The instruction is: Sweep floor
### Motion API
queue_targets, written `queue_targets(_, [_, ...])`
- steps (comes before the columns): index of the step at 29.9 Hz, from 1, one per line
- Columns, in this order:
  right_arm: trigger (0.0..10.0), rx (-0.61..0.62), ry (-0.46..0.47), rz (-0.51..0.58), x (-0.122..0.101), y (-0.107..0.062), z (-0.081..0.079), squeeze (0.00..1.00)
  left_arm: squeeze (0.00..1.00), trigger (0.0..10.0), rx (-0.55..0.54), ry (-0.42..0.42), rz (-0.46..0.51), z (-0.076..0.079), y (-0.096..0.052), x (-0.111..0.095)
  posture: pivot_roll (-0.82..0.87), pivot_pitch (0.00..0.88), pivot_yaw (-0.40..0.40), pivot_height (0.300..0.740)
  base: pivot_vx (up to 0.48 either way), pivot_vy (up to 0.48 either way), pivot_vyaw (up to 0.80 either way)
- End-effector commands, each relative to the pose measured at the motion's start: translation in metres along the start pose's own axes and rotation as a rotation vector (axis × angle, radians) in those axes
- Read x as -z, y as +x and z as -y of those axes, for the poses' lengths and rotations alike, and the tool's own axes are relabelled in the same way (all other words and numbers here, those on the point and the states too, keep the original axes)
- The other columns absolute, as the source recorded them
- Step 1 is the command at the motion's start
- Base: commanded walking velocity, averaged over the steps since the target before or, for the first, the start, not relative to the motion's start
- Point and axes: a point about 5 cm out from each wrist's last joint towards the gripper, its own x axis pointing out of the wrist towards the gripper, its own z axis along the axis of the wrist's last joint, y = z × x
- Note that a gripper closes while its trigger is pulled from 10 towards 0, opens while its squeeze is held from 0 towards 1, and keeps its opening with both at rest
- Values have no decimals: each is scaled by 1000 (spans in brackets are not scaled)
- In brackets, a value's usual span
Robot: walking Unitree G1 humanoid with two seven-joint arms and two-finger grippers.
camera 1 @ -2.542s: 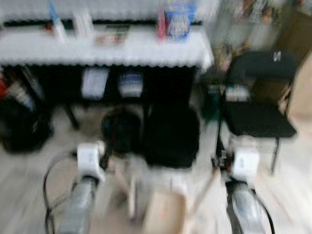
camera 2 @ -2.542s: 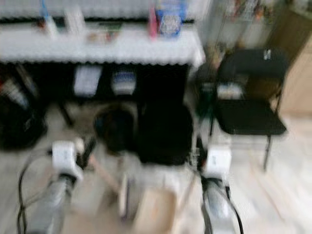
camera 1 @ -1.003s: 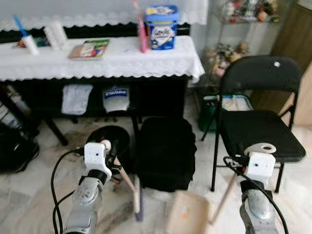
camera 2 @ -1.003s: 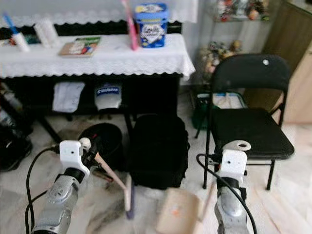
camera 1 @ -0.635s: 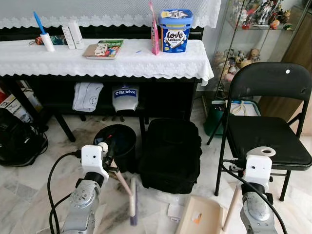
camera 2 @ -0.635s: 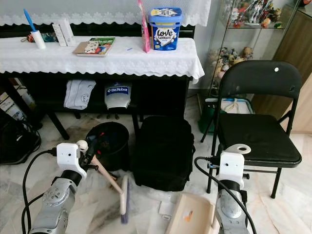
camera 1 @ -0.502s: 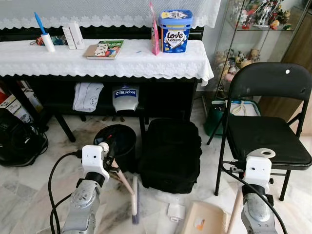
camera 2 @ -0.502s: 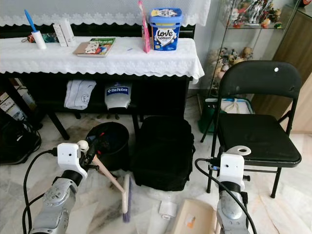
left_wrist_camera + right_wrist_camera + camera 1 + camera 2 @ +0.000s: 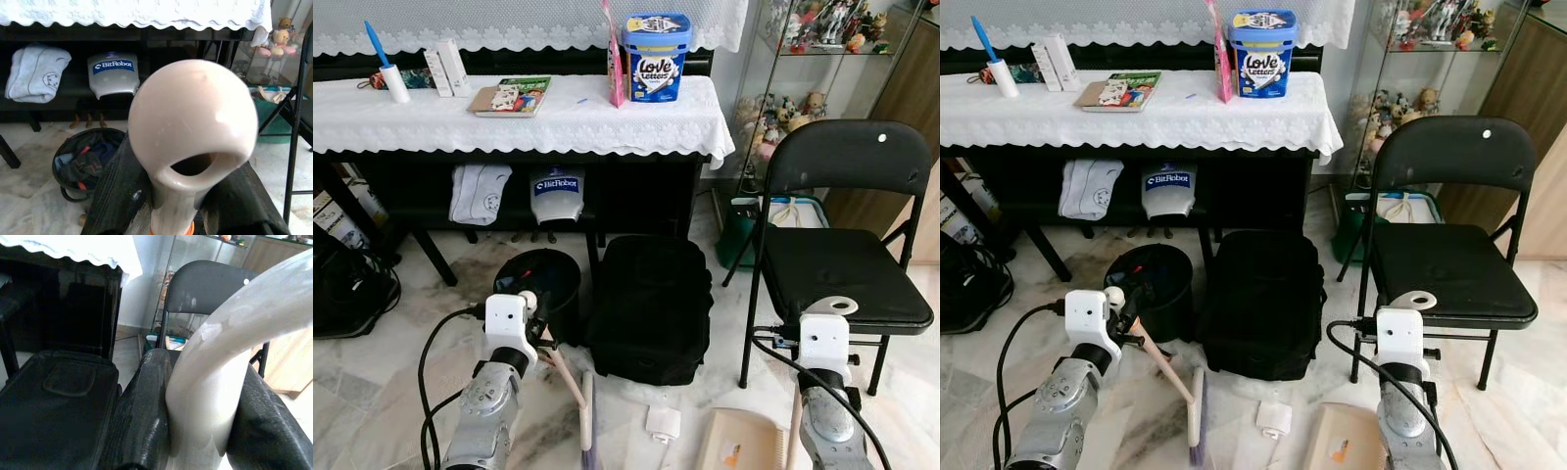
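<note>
Glossy cream plastic broom handle (image 9: 193,147), matt black chair (image 9: 847,255), lace tablecloth (image 9: 538,122)

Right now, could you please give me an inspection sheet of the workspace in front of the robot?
Surface: marble floor, pale and veined.
Job's things: broom with its head on the floor; dustpan lying flat to its right; small white piece of litter between them.
Clutter: black backpack and black bin holding items, both just ahead of the broom.
Grippers: left gripper shut on the broom handle; right gripper shut on the dustpan handle.
Cables: black cable looping beside the left arm; another beside the right arm.
Surroundings: table with white lace cloth bearing a Love Letters tub; black folding chair to the right.
</note>
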Motion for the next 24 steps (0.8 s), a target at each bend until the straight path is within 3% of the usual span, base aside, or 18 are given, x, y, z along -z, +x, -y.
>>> queue_targets(1, [10000, -41, -47, 46, -6, 6, -3, 0, 0, 10000, -20, 9, 37, -5, 3, -6, -78, 0, 31, 740, 0, 0, 0])
queue_targets(10, [10000, -140, -107, 69, -3, 10, -10, 0, 0, 10000, -35, 11, 41, -9, -1, -4, -67, 0, 31, 740, 0, 0, 0])
queue_targets(24, [10000, -192, -162, 118, -9, 22, -20, 0, 0, 10000, -42, 10, 52, -11, -3, -5, -54, 0, 37, 740, 0, 0, 0])
